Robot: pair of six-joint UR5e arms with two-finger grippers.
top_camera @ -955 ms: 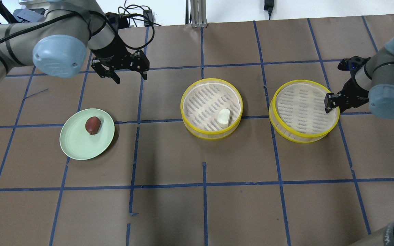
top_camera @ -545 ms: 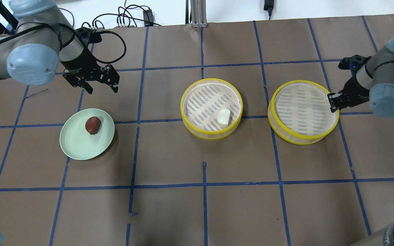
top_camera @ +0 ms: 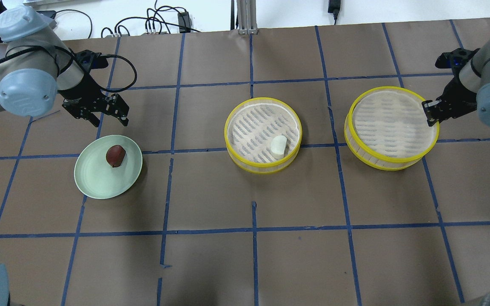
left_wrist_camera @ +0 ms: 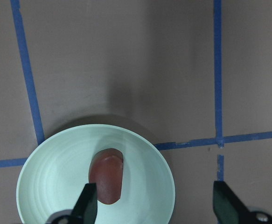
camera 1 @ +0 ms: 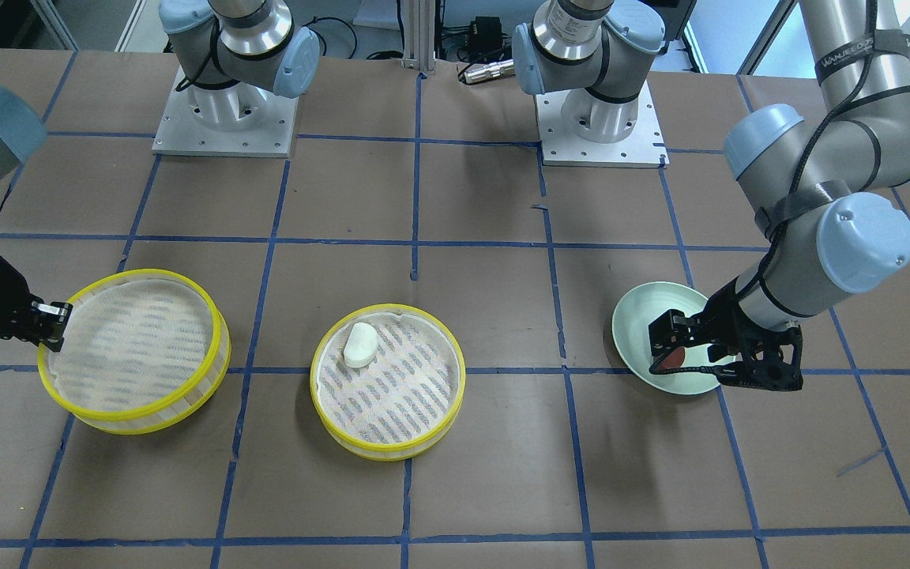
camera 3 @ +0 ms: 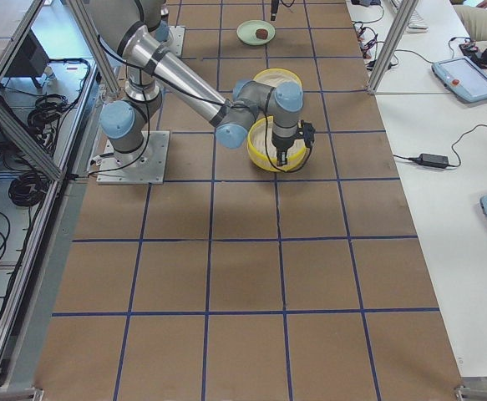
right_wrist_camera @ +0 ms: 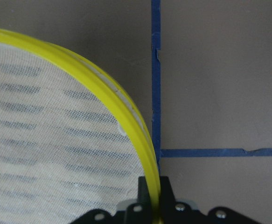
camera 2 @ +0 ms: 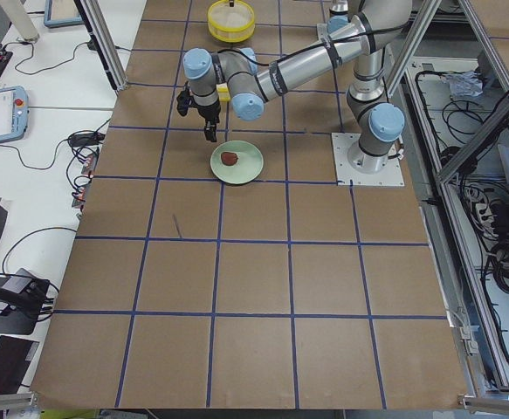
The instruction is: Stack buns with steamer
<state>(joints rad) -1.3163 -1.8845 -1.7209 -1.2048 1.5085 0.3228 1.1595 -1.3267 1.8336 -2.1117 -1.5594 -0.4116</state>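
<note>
The dark reddish-brown bun (top_camera: 115, 155) lies on a pale green plate (top_camera: 96, 178); it also shows in the left wrist view (left_wrist_camera: 106, 175). My left gripper (top_camera: 112, 122) is open and empty, hovering just beyond the plate's far edge. The white bun (top_camera: 278, 145) lies in the middle yellow-rimmed steamer tray (top_camera: 253, 127). My right gripper (top_camera: 431, 114) is shut on the right rim of a second, empty steamer tray (top_camera: 389, 125) and holds it slightly tilted off the table. The right wrist view shows the rim (right_wrist_camera: 126, 116) between the jaws.
The table is brown paper with a blue tape grid (top_camera: 253, 229). Cables (top_camera: 160, 23) lie past its far edge. The two arm bases (camera 1: 222, 118) stand at the robot's side.
My left gripper has moved left and closer to the green plate, still open. My right gripper has lifted the empty steamer tray and carried it right and away from the robot.
</note>
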